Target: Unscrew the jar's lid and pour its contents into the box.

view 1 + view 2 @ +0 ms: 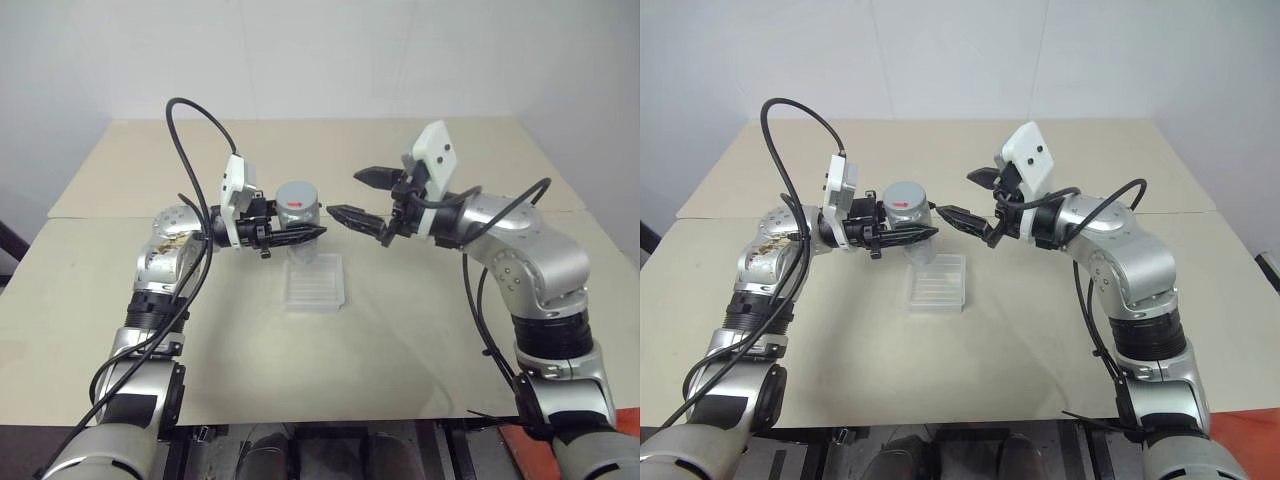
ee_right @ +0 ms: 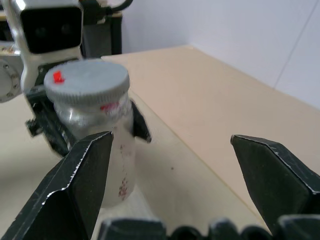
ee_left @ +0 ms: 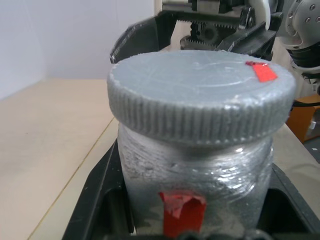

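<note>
**Jar held above the box, lid on, right gripper spread beside it**

From my station I see the left gripper (image 1: 300,236) reaching in level from the left and pinching the jar (image 1: 299,222) around its body, fingers pressed against both sides of it. The jar stands upright in that grip, lifted off the table (image 1: 420,330) and directly above the far edge of the box (image 1: 315,283). The lid (image 3: 200,102) is on the jar — a grey ribbed cap with a small scrap of red tape on its top, and another red strip lower down on the jar's wrapped wall.

The right gripper (image 1: 362,197) sits just to the right of the jar, pointing toward it at about lid height, its two black fingers (image 2: 75,185) spread wide and holding nothing. There is a visible gap between its tips and the lid; it is not touching.

The box is a clear shallow tray with a ribbed floor, resting on the tan table beneath the jar. Through the lower wall of the jar I can make out a few brownish specks, probably the contents (image 2: 122,189), though the view is too soft there to be sure.
</note>
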Motion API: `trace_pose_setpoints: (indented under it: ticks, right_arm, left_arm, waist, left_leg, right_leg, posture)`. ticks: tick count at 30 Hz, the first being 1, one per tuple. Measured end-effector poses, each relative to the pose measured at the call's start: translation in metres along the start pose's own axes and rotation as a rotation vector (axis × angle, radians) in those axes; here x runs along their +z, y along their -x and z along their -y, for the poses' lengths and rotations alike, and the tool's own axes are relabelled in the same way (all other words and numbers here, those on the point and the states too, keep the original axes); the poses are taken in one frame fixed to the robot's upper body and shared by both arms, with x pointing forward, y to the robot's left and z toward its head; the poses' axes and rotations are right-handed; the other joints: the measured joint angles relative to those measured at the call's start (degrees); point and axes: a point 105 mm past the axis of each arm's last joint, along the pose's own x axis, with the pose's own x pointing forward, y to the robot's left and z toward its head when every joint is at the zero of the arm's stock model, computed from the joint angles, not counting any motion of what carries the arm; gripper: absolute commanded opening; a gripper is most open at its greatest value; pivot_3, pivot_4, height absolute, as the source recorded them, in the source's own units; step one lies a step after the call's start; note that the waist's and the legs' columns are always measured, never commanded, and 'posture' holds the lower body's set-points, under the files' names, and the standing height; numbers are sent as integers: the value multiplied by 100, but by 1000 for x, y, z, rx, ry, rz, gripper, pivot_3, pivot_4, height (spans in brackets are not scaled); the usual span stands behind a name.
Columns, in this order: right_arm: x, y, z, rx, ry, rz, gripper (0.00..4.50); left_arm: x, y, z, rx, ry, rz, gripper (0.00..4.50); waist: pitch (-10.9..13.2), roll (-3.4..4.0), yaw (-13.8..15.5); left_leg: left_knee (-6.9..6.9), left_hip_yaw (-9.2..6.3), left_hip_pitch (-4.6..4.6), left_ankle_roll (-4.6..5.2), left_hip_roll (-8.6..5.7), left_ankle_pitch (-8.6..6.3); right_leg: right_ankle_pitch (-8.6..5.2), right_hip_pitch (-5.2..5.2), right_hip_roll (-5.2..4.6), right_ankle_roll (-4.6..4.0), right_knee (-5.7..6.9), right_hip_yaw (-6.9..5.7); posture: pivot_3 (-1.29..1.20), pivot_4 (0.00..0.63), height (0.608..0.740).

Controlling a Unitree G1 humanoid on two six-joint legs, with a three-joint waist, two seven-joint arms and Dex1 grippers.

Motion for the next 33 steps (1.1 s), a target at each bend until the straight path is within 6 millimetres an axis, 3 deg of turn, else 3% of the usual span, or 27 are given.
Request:
trace_pose_setpoints:
  ticks: [8, 16, 24, 33]
  right_arm:
    - [6, 7, -17, 102, 21, 2, 4439]
    - [20, -10, -32, 148, 12, 37, 4439]
    - [27, -28, -32, 132, 15, 29, 4439]
    - [20, -38, -27, 135, -44, 14, 4439]
  left_arm:
    - [-3, 1, -3, 9, 13, -1, 2095]
    - [-9, -8, -4, -8, 6, -29, 2095]
    - [-8, -11, -4, -19, -2, -29, 2095]
    - [-8, -11, -4, -23, -5, -33, 2095]
  waist:
    - [0, 0, 1]
    - [0, 0, -8]
    - [0, 0, -3]
    - [0, 0, -12]
  left_leg:
    - [0, 0, 0, 1, 1, -1]
    - [0, 0, 1, 1, -1, -1]
    - [0, -2, -1, 1, 0, 0]
    - [0, 0, 0, 0, -1, 0]
  right_leg:
    - [0, 0, 0, 0, -1, 0]
    - [0, 0, 1, 0, 0, -1]
    - [0, 0, 0, 0, 0, -4]
    - [0, -1, 0, 0, 0, -3]
  posture:
    - [0, 150, 740]
    - [0, 150, 740]
    - [0, 150, 740]
    - [0, 150, 740]
